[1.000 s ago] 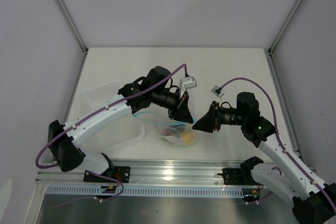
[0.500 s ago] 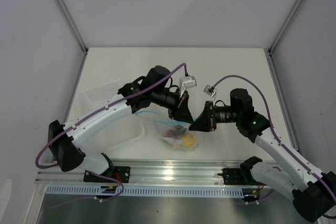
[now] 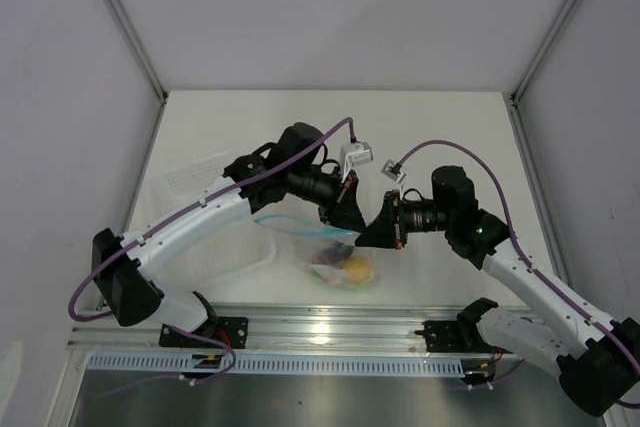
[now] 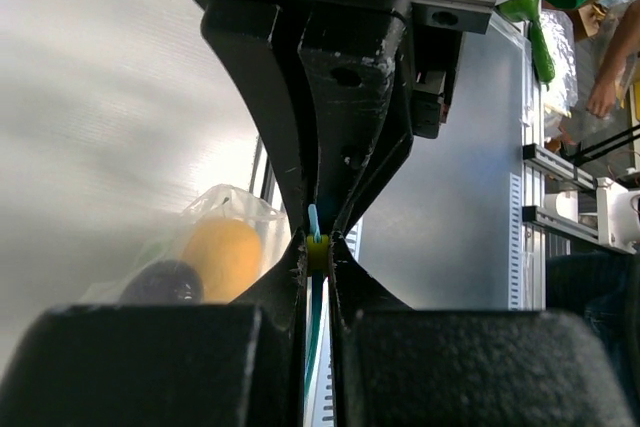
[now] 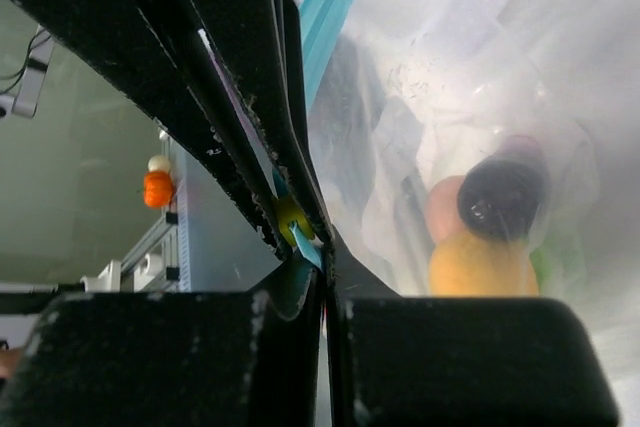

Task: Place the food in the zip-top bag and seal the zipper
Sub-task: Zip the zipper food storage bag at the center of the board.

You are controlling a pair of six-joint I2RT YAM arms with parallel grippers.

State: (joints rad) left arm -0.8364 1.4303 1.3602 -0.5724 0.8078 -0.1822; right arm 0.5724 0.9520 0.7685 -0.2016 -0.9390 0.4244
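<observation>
The clear zip-top bag (image 3: 330, 247) hangs between my two grippers just above the table. Its light blue zipper (image 3: 290, 221) runs left from them. My left gripper (image 3: 351, 217) is shut on the zipper at its yellow slider (image 4: 317, 253). My right gripper (image 3: 371, 237) meets it tip to tip and is shut on the strip's end (image 5: 310, 247). The food is inside the bag: a yellow piece (image 5: 480, 262), a dark purple piece (image 5: 505, 197), a pink piece (image 5: 445, 209) and a green piece (image 5: 552, 262). The yellow piece (image 3: 355, 269) also shows from above.
A white perforated basket (image 3: 195, 175) lies at the table's left, behind the left arm. The aluminium rail (image 3: 330, 325) with both arm bases runs along the near edge. Grey walls close in the sides and back.
My right arm has moved left and up until its fingertips meet the left gripper at the zipper. The left gripper and the bag have shifted only slightly.
</observation>
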